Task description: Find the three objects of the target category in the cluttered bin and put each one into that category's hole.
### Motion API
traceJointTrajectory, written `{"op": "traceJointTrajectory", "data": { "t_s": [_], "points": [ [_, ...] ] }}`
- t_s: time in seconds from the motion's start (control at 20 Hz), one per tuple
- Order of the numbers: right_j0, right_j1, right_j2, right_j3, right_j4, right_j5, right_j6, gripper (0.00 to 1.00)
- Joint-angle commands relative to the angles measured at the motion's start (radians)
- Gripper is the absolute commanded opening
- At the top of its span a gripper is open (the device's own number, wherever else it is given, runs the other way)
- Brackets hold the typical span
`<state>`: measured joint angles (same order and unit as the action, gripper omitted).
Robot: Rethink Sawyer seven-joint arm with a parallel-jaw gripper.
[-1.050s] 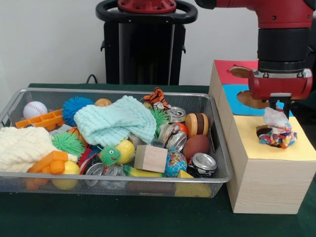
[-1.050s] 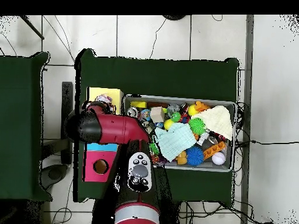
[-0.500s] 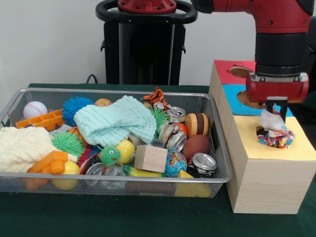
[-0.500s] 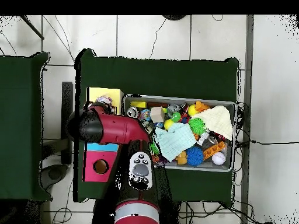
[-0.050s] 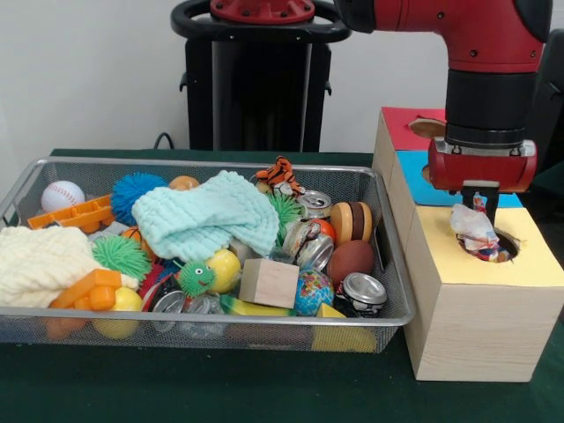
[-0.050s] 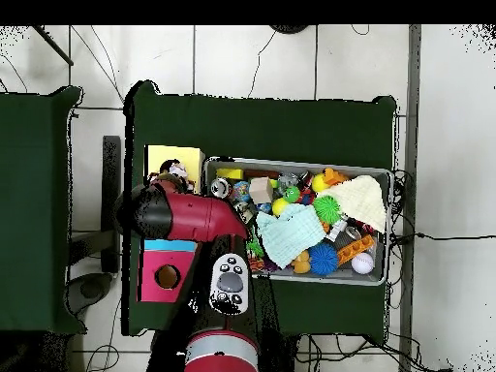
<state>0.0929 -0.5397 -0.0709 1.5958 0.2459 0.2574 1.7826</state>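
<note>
**A:** Where is the thing sitting relative to the gripper [image 5: 479,214]?

**B:** Directly beneath it; the crumpled wrapper [image 5: 476,231] is hanging straight down from the gripper and dipping into the round hole [image 5: 500,246] of the yellow-topped section of the wooden box [image 5: 467,326]; so the line from hand to hole is running vertically, with the bundle's long axis roughly upright.

**A:** And the hand itself?

**B:** It is looking closed narrowly on the wrapper's upper end; the lower end is already sinking below the hole's rim, leaning toward the left side of the opening.

**A:** How is the wrapper looking?

**B:** It is showing as a scrunched, whitish crinkly packet with coloured print at the bottom; light and springy, I am judging, so it may be catching on the rim rather than dropping cleanly.

**A:** And the overhead view?

**B:** The red arm [image 6: 189,215] is covering most of that spot; much of the yellow top is showing beside it.

**A:** What is the next move turning on?

**B:** On the bundle being centred over the hole; the wire bin [image 5: 388,264] with its remaining clutter is lying well to the side, toward the picture's left.
</note>
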Motion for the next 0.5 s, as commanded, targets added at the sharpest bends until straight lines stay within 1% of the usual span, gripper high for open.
{"op": "traceJointTrajectory", "data": {
  "t_s": [0.05, 0.2, 0.5],
  "points": [
    [-0.009, 0.056, -0.002, 0.064, 0.036, 0.058, 0.226, 0.00],
    [-0.012, 0.043, 0.004, 0.076, 0.044, 0.056, 0.222, 0.00],
    [-0.023, 0.008, 0.013, 0.086, 0.048, 0.089, 0.210, 0.00]
  ]
}}
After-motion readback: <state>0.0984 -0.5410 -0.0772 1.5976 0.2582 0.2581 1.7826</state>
